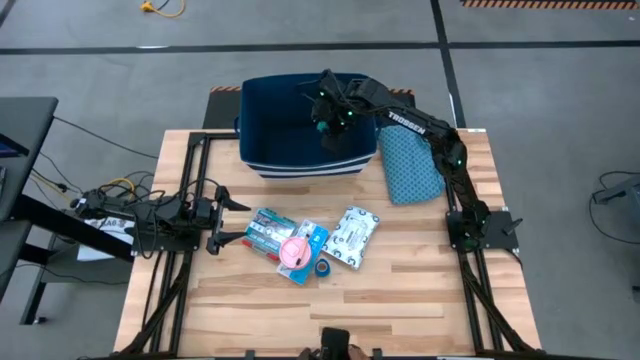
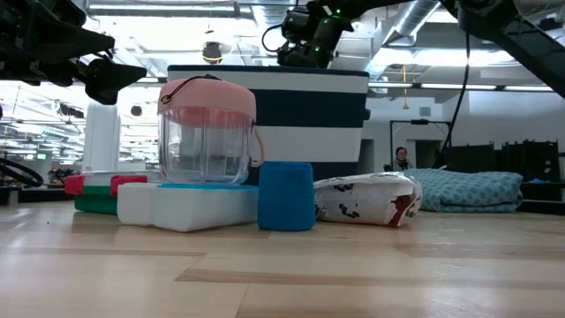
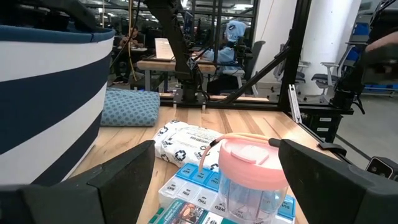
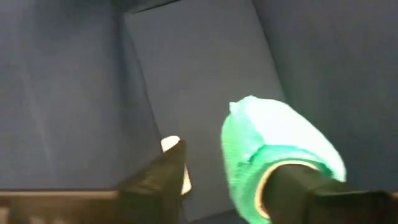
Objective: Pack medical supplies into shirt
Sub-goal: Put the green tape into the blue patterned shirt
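Observation:
The medical supplies lie mid-table: flat blue-white boxes (image 1: 270, 232), a pink-lidded clear round cup (image 1: 296, 252) standing on them, a small blue tape roll (image 1: 323, 268) and a white printed pouch (image 1: 354, 236). My right gripper (image 4: 224, 165) hangs over the inside of a navy-and-white striped bin (image 1: 300, 130), fingers apart, with a teal tape roll (image 4: 280, 140) at one finger. My left gripper (image 1: 235, 215) waits open and level at the supplies' left. A folded blue dotted cloth (image 1: 410, 165) lies to the right of the bin; whether it is the shirt I cannot tell. My right gripper has the teal tape roll on one finger only: that finger (image 4: 298, 183) seems to reach into the roll's tan core (image 4: 267, 186), while the other finger stands apart from it. The fingers slant down into the bin from above. The roll is clear of the bin's floor.
The bin stands at the table's far edge, its tall walls around my right gripper. The table's near half is bare wood (image 1: 330, 310). Cables and gear (image 1: 110, 205) lie off the left edge. People sit at desks in the room behind.

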